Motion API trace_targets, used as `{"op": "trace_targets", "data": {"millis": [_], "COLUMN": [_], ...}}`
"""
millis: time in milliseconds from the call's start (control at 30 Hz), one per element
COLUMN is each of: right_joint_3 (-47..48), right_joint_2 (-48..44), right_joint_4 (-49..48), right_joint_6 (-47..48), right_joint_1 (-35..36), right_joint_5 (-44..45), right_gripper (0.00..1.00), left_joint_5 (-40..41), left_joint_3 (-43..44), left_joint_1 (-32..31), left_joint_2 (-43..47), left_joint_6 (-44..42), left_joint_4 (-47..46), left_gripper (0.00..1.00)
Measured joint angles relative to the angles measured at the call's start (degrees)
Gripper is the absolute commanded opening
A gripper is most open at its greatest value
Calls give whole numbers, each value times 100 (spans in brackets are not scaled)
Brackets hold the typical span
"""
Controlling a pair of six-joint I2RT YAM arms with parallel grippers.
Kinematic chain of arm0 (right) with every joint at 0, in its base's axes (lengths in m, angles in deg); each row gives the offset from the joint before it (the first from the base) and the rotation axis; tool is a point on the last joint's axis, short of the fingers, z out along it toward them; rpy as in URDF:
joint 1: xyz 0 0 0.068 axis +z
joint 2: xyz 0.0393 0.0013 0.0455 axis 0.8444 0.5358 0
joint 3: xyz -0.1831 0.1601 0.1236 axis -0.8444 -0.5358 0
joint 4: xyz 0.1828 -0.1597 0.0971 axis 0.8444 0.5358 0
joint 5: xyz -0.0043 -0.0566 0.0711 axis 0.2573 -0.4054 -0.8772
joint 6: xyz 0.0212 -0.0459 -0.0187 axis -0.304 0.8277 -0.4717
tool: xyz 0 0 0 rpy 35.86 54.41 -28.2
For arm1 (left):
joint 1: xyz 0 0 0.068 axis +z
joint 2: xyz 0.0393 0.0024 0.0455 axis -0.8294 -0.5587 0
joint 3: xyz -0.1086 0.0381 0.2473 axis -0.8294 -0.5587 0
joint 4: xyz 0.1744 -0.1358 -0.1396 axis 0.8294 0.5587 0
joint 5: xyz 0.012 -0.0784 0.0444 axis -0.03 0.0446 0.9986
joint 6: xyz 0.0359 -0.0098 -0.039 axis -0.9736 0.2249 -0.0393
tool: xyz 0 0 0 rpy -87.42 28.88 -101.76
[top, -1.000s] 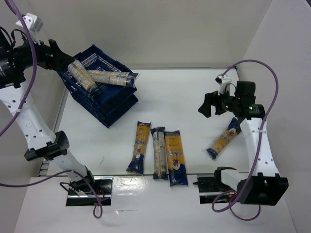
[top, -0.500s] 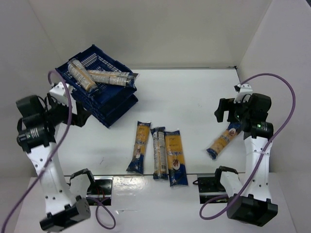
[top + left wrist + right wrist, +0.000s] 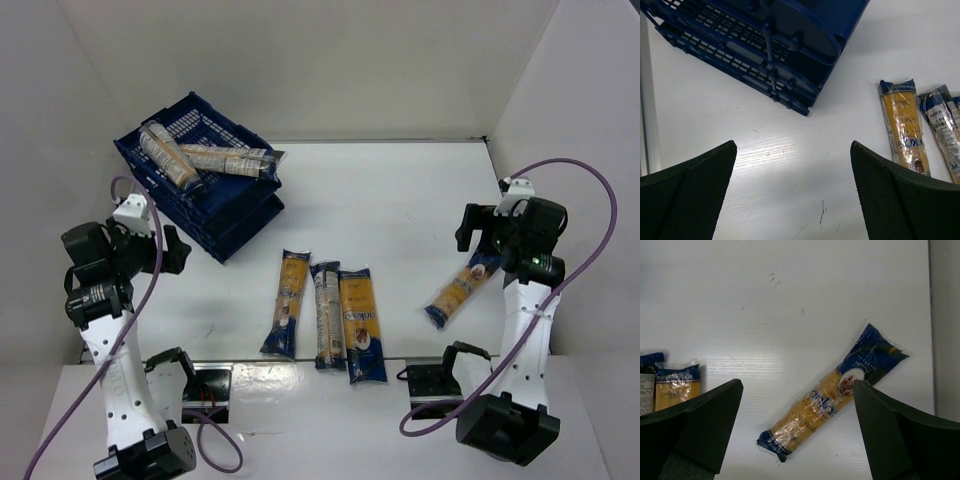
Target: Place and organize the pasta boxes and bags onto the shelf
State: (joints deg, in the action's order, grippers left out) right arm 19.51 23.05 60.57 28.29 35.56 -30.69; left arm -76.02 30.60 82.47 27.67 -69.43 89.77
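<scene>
The shelf (image 3: 243, 222) is a stack of dark blue lattice crates at the back left, with two pasta packets (image 3: 168, 158) (image 3: 228, 160) lying crossed on top. Three yellow packets (image 3: 285, 303) (image 3: 326, 314) (image 3: 361, 322) lie side by side mid-table. A fourth (image 3: 461, 287) lies slanted at the right. My left gripper (image 3: 172, 250) hovers open and empty in front of the crates (image 3: 755, 55), over bare table (image 3: 792, 195). My right gripper (image 3: 466, 228) is open above the slanted packet (image 3: 830, 407), not touching it.
White walls close in the table at the back and on both sides. Purple cables loop off both arms. In the left wrist view the ends of two middle packets (image 3: 904, 127) (image 3: 942, 130) show at the right. The right wrist view catches a packet end (image 3: 677, 385) at its left.
My left arm has swung down from the crates to well above the table in front of them. My right arm has drawn back toward the right wall, above the slanted packet.
</scene>
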Motion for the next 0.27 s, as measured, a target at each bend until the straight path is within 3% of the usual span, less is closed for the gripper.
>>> {"op": "trace_targets", "data": {"millis": [267], "right_joint_3": [-66], "right_joint_2": [0], "right_joint_4": [-79], "right_joint_6": [0], "right_joint_1": [-4], "right_joint_5": [7], "right_gripper": [100], "left_joint_5": [17], "left_joint_3": [-118], "left_joint_1": [-2], "left_joint_2": [13], "left_joint_6": [170], "left_joint_4": [-455], "left_gripper": [100]}}
